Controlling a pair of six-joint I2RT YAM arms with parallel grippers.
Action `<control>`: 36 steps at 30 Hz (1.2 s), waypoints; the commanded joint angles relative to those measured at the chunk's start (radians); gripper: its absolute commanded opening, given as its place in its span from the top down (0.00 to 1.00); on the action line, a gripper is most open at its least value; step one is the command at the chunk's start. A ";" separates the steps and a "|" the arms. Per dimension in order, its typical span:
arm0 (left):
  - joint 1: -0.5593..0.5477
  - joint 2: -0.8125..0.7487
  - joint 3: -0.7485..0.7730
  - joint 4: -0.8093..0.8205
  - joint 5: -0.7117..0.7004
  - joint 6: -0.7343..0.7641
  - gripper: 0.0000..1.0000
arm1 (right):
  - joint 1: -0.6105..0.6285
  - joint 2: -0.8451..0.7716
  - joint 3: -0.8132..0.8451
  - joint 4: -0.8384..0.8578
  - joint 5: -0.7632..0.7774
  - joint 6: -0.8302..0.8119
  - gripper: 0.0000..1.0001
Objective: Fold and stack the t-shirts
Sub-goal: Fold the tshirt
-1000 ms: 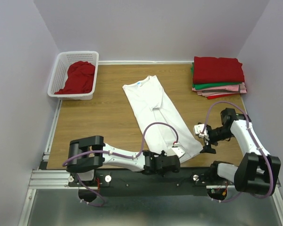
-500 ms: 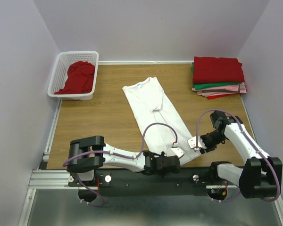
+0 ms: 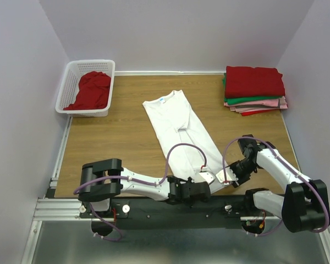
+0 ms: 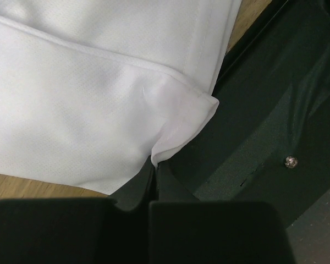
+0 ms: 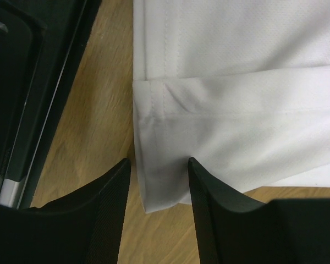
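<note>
The plain white cloth t-shirt [image 3: 181, 129] lies folded lengthwise on the wooden table [image 3: 115, 137], hem toward the arms. The left tool [image 4: 154, 168] is clamped on one hem corner, its dark fingertips hard to tell apart. The right tool [image 5: 158, 168] stands half-wide astride the other corner, and I cannot tell whether it touches the cloth.
</note>
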 commanded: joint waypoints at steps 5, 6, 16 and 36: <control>-0.013 0.026 -0.014 -0.018 0.058 -0.049 1.00 | 0.014 0.009 -0.093 0.136 0.068 -0.080 0.53; -0.012 0.024 -0.016 -0.015 0.057 -0.050 1.00 | 0.014 0.009 -0.090 0.139 0.063 -0.072 0.56; 0.007 0.000 -0.020 -0.022 0.016 -0.046 1.00 | 0.015 0.012 -0.078 0.163 0.013 0.009 1.00; 0.316 -0.344 -0.236 0.238 0.085 0.034 1.00 | 0.017 0.160 0.390 0.057 -0.366 0.402 1.00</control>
